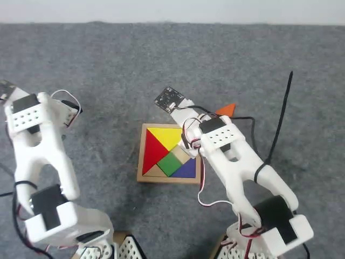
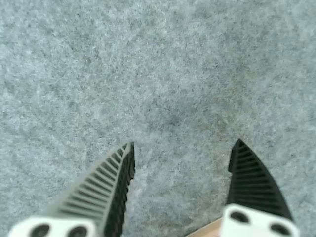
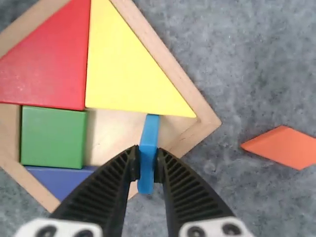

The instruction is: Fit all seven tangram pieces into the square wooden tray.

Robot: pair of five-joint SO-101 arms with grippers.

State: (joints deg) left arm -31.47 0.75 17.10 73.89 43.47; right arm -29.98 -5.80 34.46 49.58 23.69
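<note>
The right gripper (image 3: 146, 154) is the working tool; its two ribbed black fingers (image 3: 111, 180) are pressed onto the flat faces of a thin light-blue wooden tangram piece (image 3: 149, 129), which stands on edge between them; the edge-on grip probably keeps the fingers clear of the tray wall during lowering. The piece hangs over the bare pocket of the square wooden tray (image 3: 198, 129), with its far end against a short side of the large yellow triangle (image 3: 123, 69); whether it touches the tray floor cannot be determined. The pocket is bounded by the green square (image 3: 52, 137), the dark-blue triangle (image 3: 64, 178) and the tray corner, so the piece must be tipped flat to seat; an early release risks leaving it propped on a neighbouring piece. The large red triangle (image 3: 54, 64) lies seated beyond, flush against the yellow one. Outside the tray, past the corner, an orange parallelogram (image 3: 281, 146) rests flat on the grey carpet (image 2: 148, 59), within the same arm's reach and probably next in sequence. The left gripper (image 2: 185, 143) is parked well apart from the tray; its fingers are spread wide over bare carpet and hold nothing.
</note>
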